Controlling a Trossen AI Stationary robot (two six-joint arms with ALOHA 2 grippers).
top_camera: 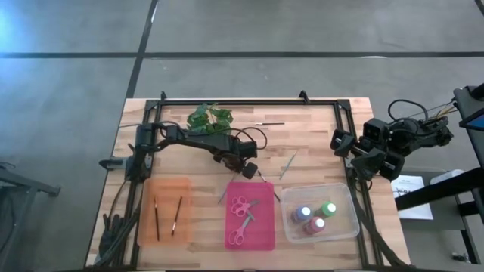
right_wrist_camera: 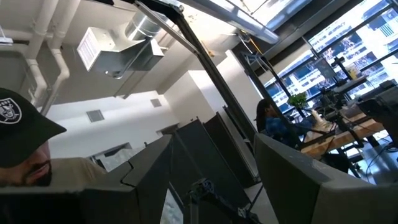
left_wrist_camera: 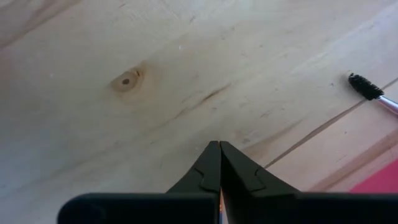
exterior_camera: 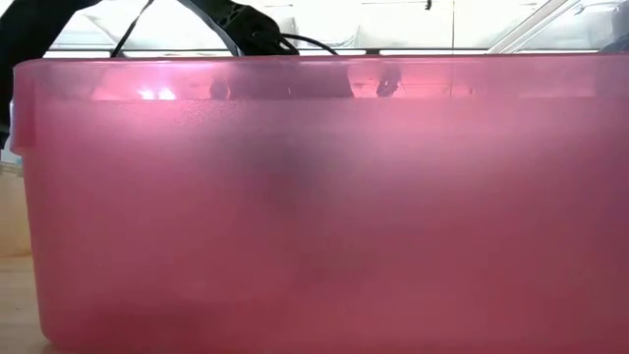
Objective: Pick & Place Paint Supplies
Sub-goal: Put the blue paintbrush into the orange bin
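The left gripper [top_camera: 250, 171], fingers pressed together on nothing, is hovering over bare wood just above the pink tray [top_camera: 251, 215]. A dark-bristled brush [left_wrist_camera: 372, 93] is lying nearby (handle mostly hidden). The right gripper [top_camera: 361, 157] is waiting off the table's right edge, its fingers' state unclear.

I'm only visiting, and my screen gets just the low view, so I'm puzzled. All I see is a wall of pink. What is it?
Observer: It's the side of a pink tray. From above, two pink-handled scissors lie inside it.
Operator: Is the robot carrying anything?
Observer: No. The left tool is shut on nothing. It's low over the table, just beyond the tray.
Operator: Is anything not put away yet?
Observer: Yes, a thin brush lies loose on the table, outside any tray.
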